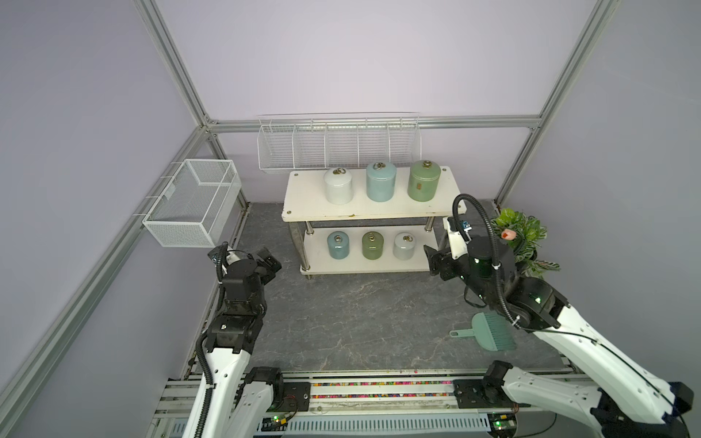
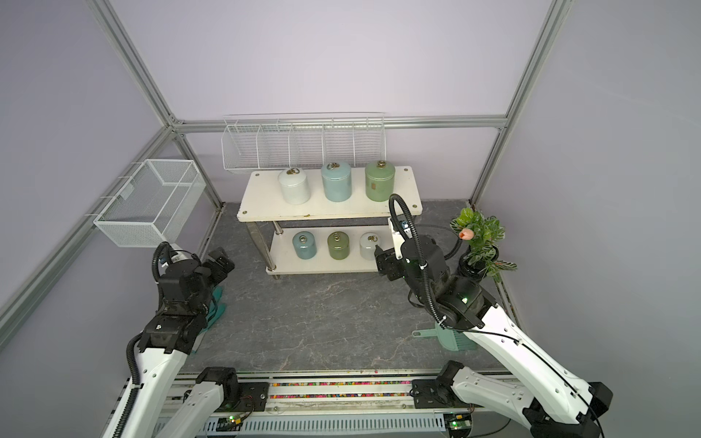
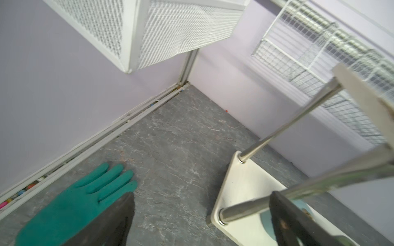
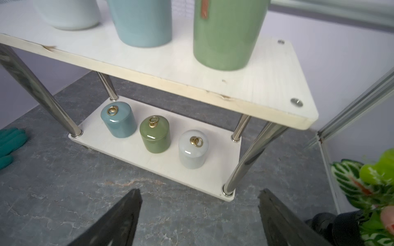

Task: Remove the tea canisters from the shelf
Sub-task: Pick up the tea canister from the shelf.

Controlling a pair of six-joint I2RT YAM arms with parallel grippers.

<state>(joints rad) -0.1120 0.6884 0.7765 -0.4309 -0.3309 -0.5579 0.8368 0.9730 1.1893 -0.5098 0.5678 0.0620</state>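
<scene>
- Grey marbled counter (image 1: 360, 322) sat between lilac walls (image 1: 341, 57).
- Six canisters (image 1: 381, 182) stood on the shelf (image 1: 303, 204), three per board.
- Left hand (image 1: 271, 263) spread wide, empty, beside the shelf.
- Right hand (image 4: 199, 192) spread, empty, before the lower board.

Glossy ceramic tea canisters (image 4: 193, 150) — matt wooden shelf (image 4: 266, 85), chrome posts (image 4: 249, 153).

Lilac walls (image 1: 341, 57), aluminium frame (image 1: 171, 64), grey marbled floor (image 1: 360, 322), white wire baskets (image 1: 337, 148)
</scene>
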